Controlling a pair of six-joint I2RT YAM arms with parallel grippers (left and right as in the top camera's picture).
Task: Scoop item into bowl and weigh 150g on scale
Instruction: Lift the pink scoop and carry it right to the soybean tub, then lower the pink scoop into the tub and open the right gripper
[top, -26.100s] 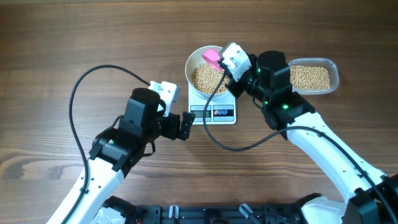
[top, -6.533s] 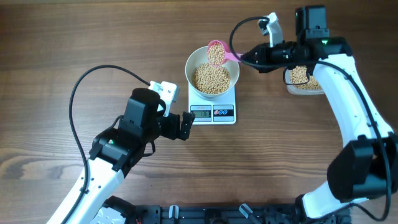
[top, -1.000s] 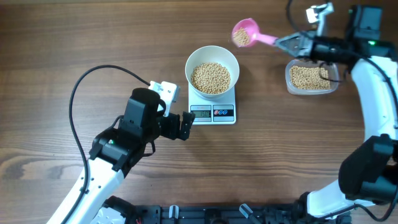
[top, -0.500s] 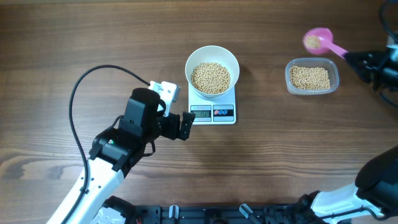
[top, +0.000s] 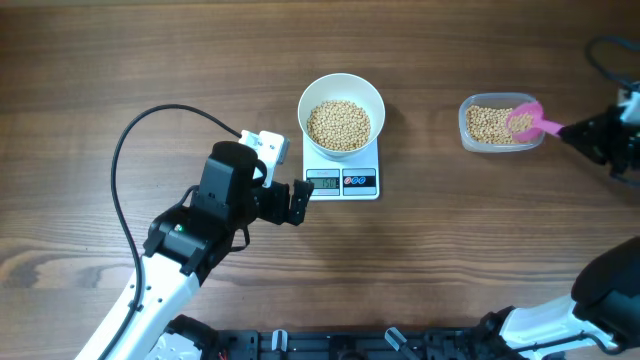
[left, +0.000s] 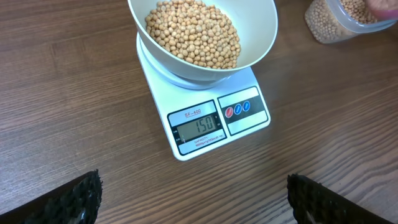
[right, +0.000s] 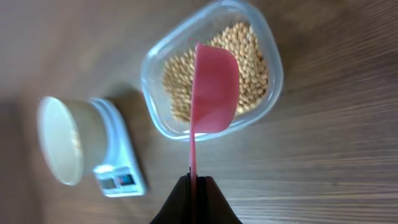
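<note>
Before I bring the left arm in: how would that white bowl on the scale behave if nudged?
The bowl looks rigid and smooth, so it would probably slide on the scale rather than flex. Holding a heap of beans, it is likely bottom-heavy and hard to tip. A sharp shove might spill beans, which would roll.

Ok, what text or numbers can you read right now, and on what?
"150": on the display of the scale.
"SF-400": on the label just above the display.
Small print under the display: too small to read.
Three round buttons: symbols too blurred to read.
</note>
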